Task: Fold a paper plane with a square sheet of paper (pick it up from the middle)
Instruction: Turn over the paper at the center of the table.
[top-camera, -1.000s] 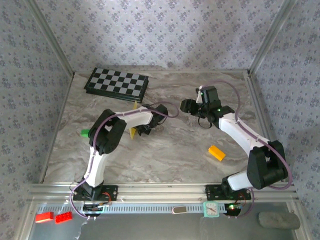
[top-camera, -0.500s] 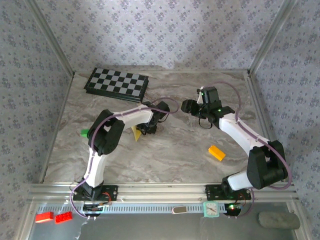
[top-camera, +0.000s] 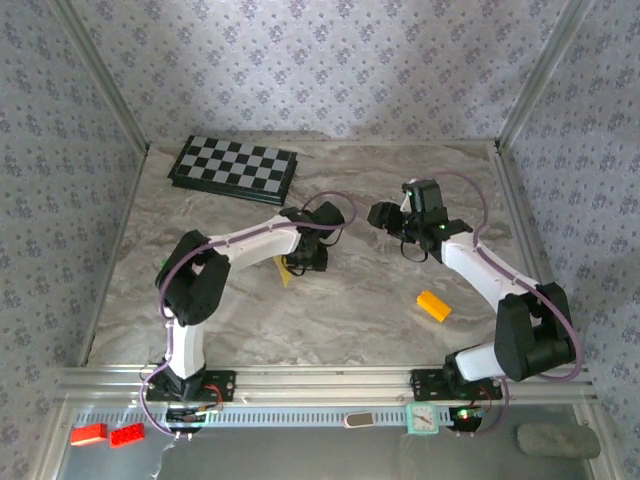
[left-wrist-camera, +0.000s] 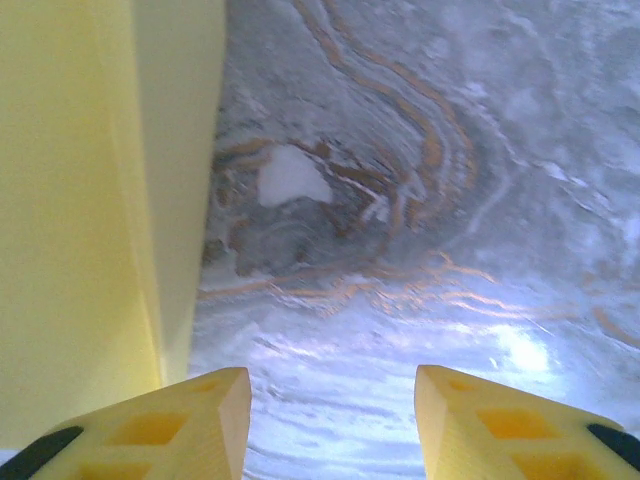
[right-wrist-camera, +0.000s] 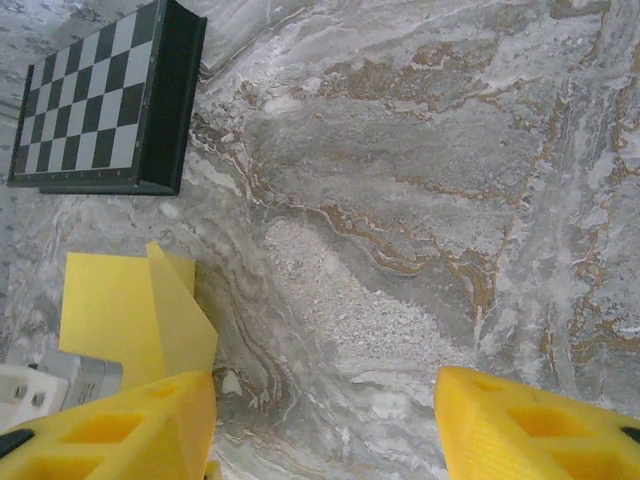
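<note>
The yellow paper (top-camera: 285, 269) lies creased on the marble table, just left of my left gripper (top-camera: 311, 250). In the left wrist view the paper (left-wrist-camera: 90, 200) fills the left side, beside the left finger (left-wrist-camera: 170, 425). My left gripper (left-wrist-camera: 330, 425) is open, with bare table between its fingers. In the right wrist view the paper (right-wrist-camera: 135, 310) shows a raised pointed flap, beyond the left finger (right-wrist-camera: 120, 430). My right gripper (right-wrist-camera: 325, 425) is open and empty, hovering (top-camera: 382, 214) right of the paper.
A folded checkerboard (top-camera: 235, 168) lies at the back left and appears again (right-wrist-camera: 100, 100) from the right wrist. A small thick orange-yellow block (top-camera: 433, 305) sits on the right, near the right arm. Part of the left arm (right-wrist-camera: 45, 385) borders the paper.
My left arm has stretched out to the right, and the paper has shifted right alongside it. My right gripper has drifted slightly right and nearer.
</note>
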